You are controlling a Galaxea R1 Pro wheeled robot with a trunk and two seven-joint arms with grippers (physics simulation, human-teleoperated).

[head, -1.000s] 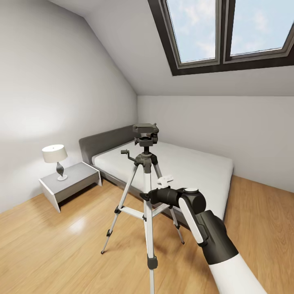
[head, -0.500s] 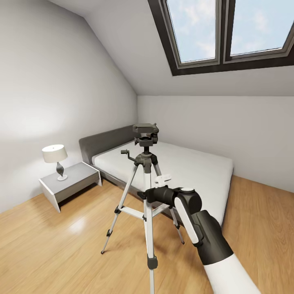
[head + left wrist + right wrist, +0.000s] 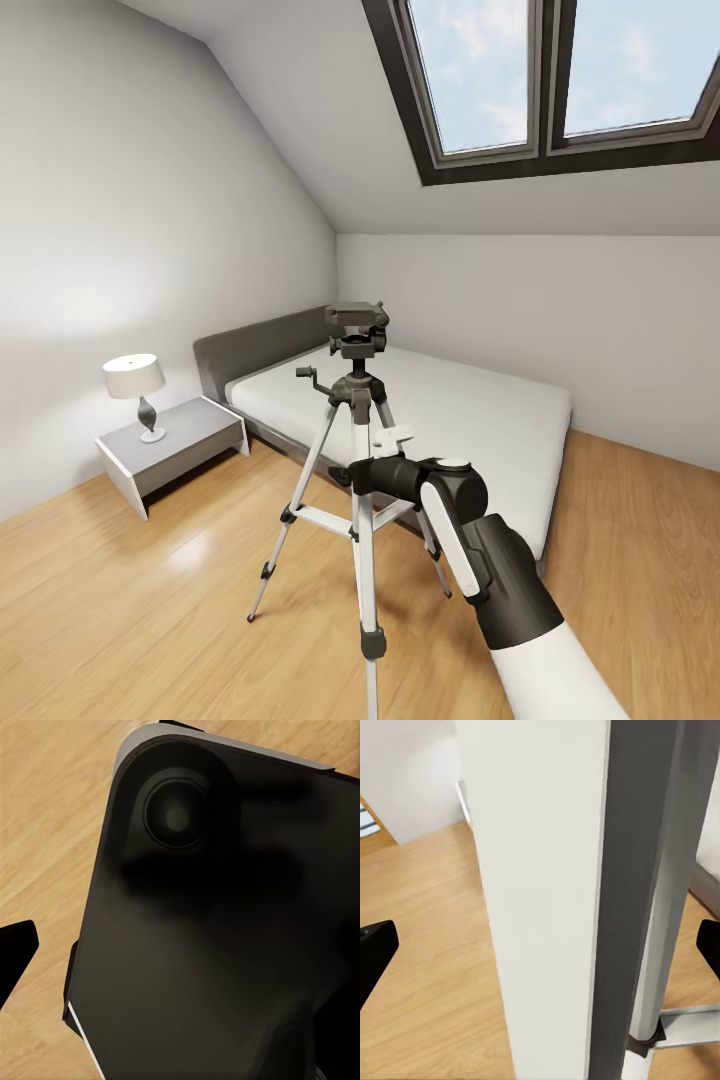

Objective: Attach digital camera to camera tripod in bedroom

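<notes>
Right end effector [image 3: 345,478]: at the end of the raised right arm, reaching the camera tripod's front leg about midway up; fingers spread wide, dark tips at both edges of the right wrist view, nothing pinched.
Camera tripod [image 3: 358,400]: standing upright on the wood floor [image 3: 150,600], directly at the right end effector; black head and pan handle above the end effector, silver legs splayed below it.
Tripod leg [image 3: 547,900]: very close between the spread fingers in the right wrist view, pale face and grey side, black joint further down; touching or just apart cannot be told.
Left end effector [image 3: 11,960]: one dark fingertip visible at the edge of the left wrist view over floor planks; spread or pressed together cannot be told.
Dark panel [image 3: 217,922]: rounded black body with a round recess, close in front of the left wrist camera; identity unclear.
Bed [image 3: 450,410]: low, grey headboard, white mattress, beyond the tripod and the right end effector.
Bedside surface [image 3: 175,445]: grey, far left of the right end effector, beside the bed, carrying a lamp [image 3: 135,385].
Skylights [image 3: 560,70]: dark-framed, in the sloped ceiling high above the end effector.
</notes>
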